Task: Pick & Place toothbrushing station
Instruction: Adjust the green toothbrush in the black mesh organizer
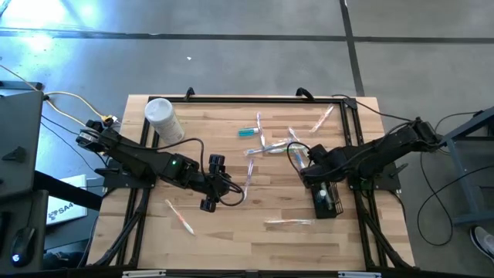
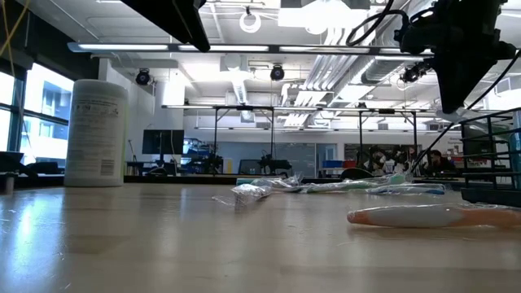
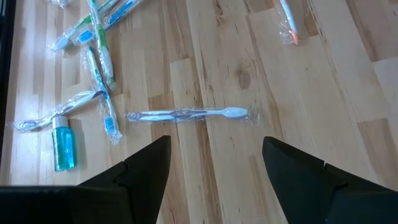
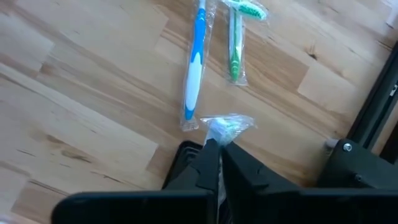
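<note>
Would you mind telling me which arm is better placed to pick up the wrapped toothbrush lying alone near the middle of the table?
Left. The left gripper hangs open right over that wrapped toothbrush, while the right gripper is shut on another wrapped brush.

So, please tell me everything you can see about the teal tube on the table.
The tube is small, see-through teal plastic with a lighter cap end, and looks filled with blue-green gel. It lies flat on the wooden table, near the far edge in the middle, beside a loose cluster of wrapped toothbrushes. One wrapped toothbrush's middle lies at its cap; real contact cannot be told. No gripper touches it.
</note>
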Available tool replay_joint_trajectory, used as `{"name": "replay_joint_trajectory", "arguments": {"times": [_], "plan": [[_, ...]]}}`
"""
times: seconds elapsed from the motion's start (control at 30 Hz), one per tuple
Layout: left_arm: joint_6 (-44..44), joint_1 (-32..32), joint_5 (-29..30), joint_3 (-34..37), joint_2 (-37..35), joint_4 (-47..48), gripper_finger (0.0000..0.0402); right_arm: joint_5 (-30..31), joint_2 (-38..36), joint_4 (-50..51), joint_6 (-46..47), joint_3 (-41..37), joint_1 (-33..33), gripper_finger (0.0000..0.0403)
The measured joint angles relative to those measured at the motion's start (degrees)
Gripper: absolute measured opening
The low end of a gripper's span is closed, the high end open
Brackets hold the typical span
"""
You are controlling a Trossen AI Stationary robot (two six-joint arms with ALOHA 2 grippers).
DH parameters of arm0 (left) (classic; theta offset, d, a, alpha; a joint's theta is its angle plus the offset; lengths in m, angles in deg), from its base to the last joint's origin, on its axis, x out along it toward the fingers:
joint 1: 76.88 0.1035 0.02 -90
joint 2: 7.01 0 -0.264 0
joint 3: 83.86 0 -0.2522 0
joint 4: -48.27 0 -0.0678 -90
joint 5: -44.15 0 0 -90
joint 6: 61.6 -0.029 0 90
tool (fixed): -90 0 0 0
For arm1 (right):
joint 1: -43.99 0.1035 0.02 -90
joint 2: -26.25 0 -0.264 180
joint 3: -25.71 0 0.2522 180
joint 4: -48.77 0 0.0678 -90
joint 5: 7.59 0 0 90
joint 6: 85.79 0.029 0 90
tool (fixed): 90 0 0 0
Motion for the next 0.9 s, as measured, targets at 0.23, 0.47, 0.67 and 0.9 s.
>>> {"name": "replay_joint_trajectory", "arguments": {"times": [0.23,0.47,0.67,0.9], "plan": [[0.0,0.0,0.0,0.0,0.0,0.0,0.0250,1.7,0.0,0.0,0.0,0.0,0.9,0.0002],[0.0,0.0,0.0,0.0,0.0,0.0,0.0250,3.0,0.0,0.2,1.2,0.0,2.6,0.0002],[0.0,0.0,0.0,0.0,0.0,0.0,0.0250,4.4,0.0,0.2,2.7,0.0,4.1,0.0002],[0.0,0.0,0.0,0.0,0.0,0.0,0.0250,4.9,0.0,0.4,4.6,0.0,6.1,0.0002]]}}
